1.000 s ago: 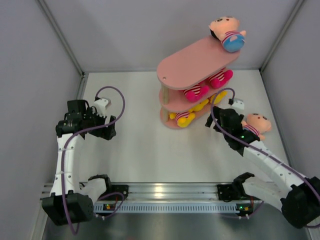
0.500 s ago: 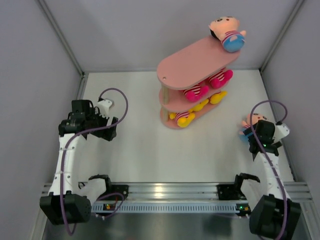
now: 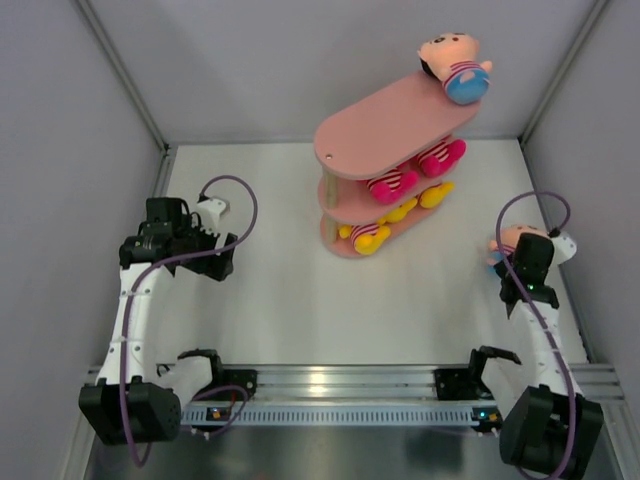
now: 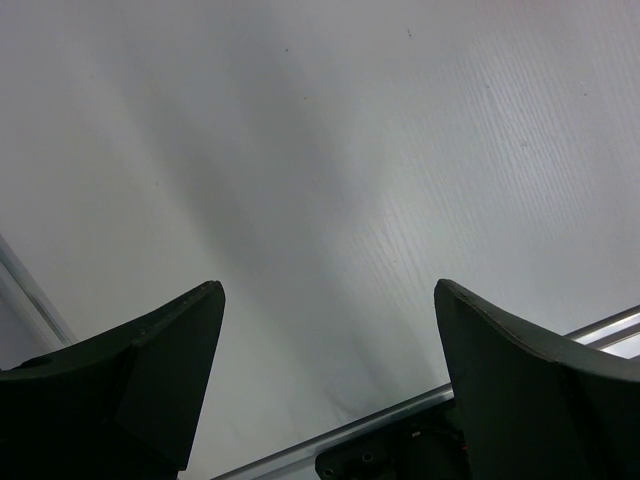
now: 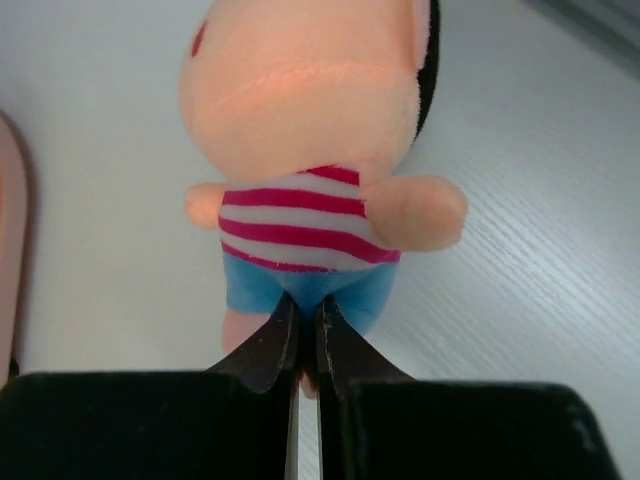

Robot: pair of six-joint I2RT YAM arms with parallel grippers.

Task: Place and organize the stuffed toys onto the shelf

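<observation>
The pink three-tier shelf (image 3: 385,128) stands at the back centre. One peach-headed stuffed toy (image 3: 455,68) lies on the far end of its top board. Hot pink toys (image 3: 412,170) sit on the middle tier and yellow ones (image 3: 385,225) on the bottom tier. Another peach-headed toy (image 3: 508,241) in a striped shirt lies on the table at the right. My right gripper (image 5: 305,300) is shut on this toy (image 5: 300,215), pinching its blue bottom. My left gripper (image 4: 325,290) hangs open over bare table at the left (image 3: 212,258).
Grey walls close in the table on the left, back and right. The right wall runs just beyond the held toy. An edge of the shelf (image 5: 8,250) shows at the left of the right wrist view. A metal rail (image 3: 330,385) carries both arm bases at the front.
My right arm swung away from the shelf to the toy at the right, and its jaws closed on the toy's blue bottom. The left arm barely shifted.
</observation>
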